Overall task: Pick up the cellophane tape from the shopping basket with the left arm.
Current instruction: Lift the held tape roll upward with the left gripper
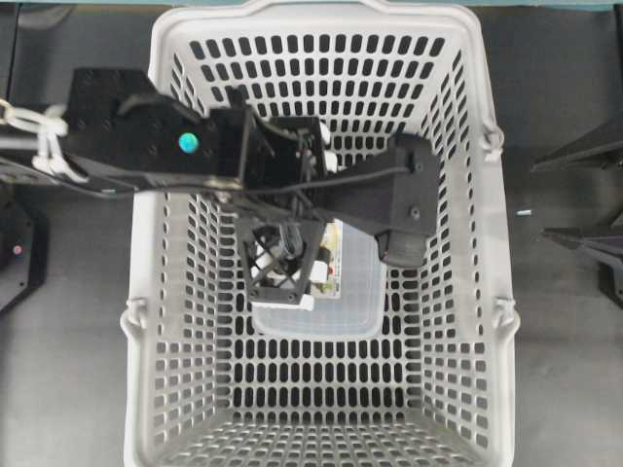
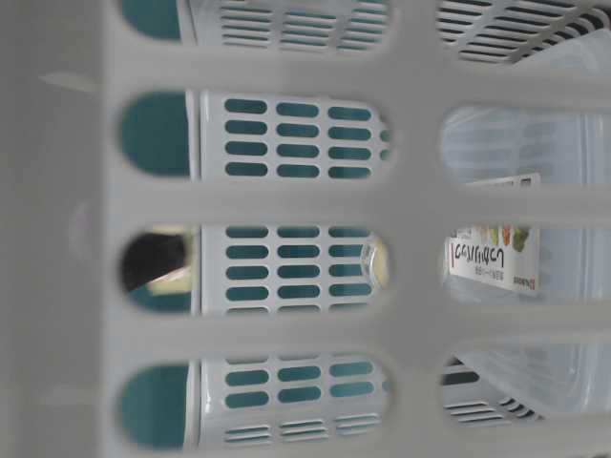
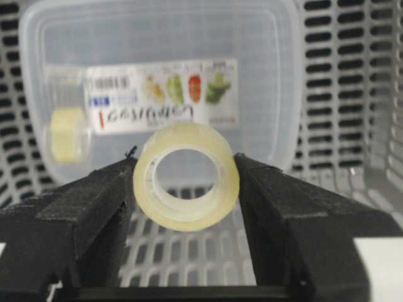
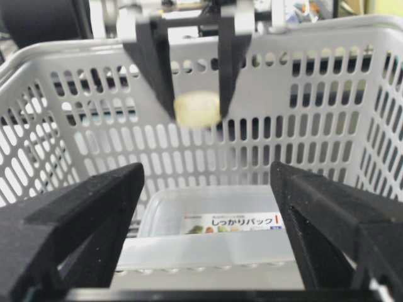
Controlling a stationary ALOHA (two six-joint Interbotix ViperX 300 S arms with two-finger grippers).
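Observation:
The cellophane tape [image 3: 189, 217], a pale-yellow ring, is pinched between the two black fingers of my left gripper [image 3: 186, 171]. In the right wrist view the left gripper [image 4: 196, 100] holds the tape [image 4: 197, 109] in the air inside the light-grey shopping basket [image 4: 315, 75], above its floor and a little below the rim. From overhead the left gripper [image 1: 282, 265] points down over the middle of the basket [image 1: 496, 292] and mostly hides the tape. My right gripper [image 4: 208, 207] is open and empty outside the basket, at its right side [image 1: 540, 199].
A large clear plastic box with a fruit label [image 1: 355, 282] lies on the basket floor under the left gripper; it also shows in the left wrist view [image 3: 189, 38] and the right wrist view [image 4: 214, 242]. Basket walls surround the left gripper.

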